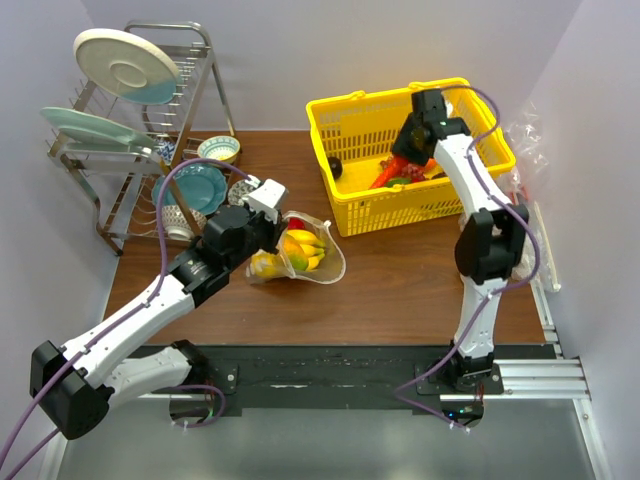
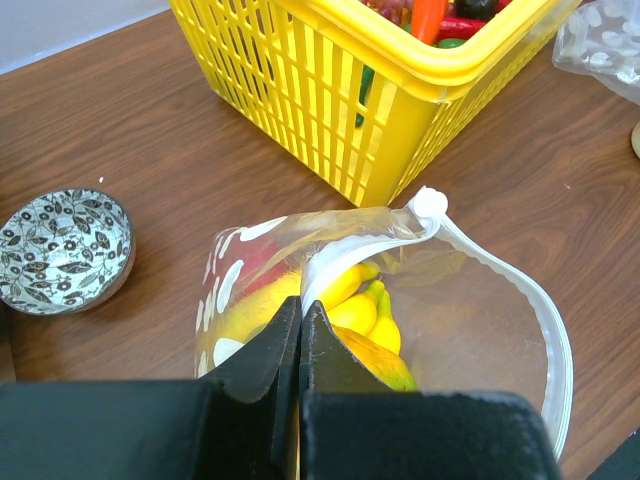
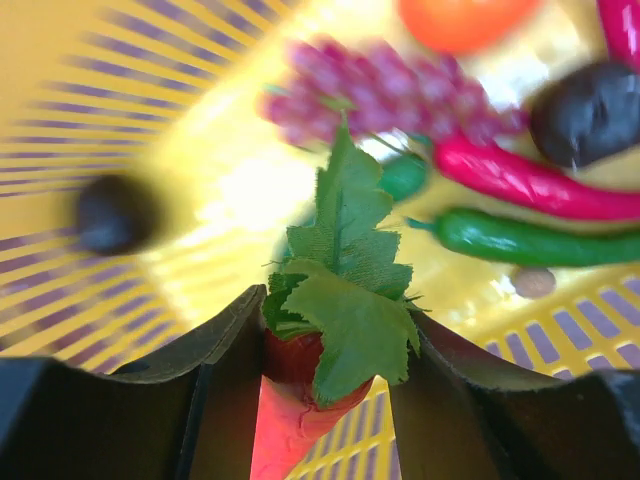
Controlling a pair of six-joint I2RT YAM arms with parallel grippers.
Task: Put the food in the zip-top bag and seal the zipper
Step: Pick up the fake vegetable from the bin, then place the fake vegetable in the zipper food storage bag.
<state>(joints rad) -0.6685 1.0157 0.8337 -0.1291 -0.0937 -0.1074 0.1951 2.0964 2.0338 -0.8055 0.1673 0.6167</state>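
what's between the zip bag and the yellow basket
Nothing but a bare strip of brown table separates the zip-top bag from the yellow basket. The left wrist view shows it best; the top view agrees.

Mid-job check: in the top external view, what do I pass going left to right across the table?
Dish rack → zip-top bag → yellow basket → heap of clear plastic at the right edge.
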